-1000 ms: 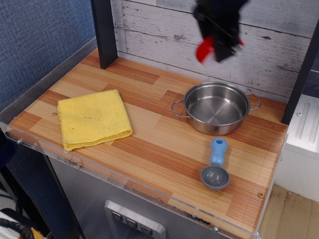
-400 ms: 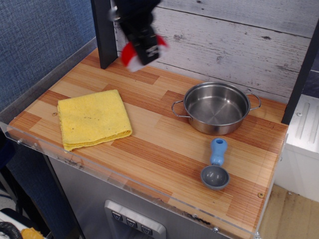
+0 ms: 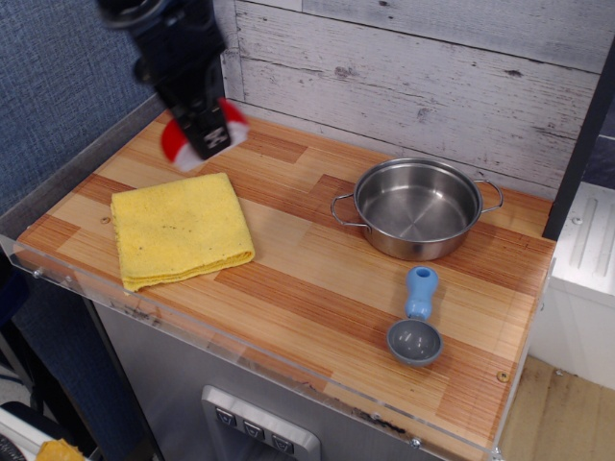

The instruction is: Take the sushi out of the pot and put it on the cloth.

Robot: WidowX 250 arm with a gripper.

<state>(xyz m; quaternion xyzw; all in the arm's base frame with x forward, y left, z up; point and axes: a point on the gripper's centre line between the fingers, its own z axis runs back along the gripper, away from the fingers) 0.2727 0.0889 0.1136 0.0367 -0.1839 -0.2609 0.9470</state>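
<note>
Sushi [image 3: 181,144] gripped in hand [image 3: 204,137], blurred, orientation unclear, above cloth's [image 3: 178,230] far edge

In front of me a wooden plank counter [image 3: 317,279] fills the middle of the frame, edged with clear plastic. Whitewashed boards [image 3: 413,72] back it at upper right, blue textured wall [image 3: 67,86] at upper left, pale wood floor [image 3: 557,423] at lower right.

Wooden counter [image 3: 317,279], yellow cloth [image 3: 179,229] left, steel pot [image 3: 417,208] right, blue-handled scoop [image 3: 417,317] in front
</note>
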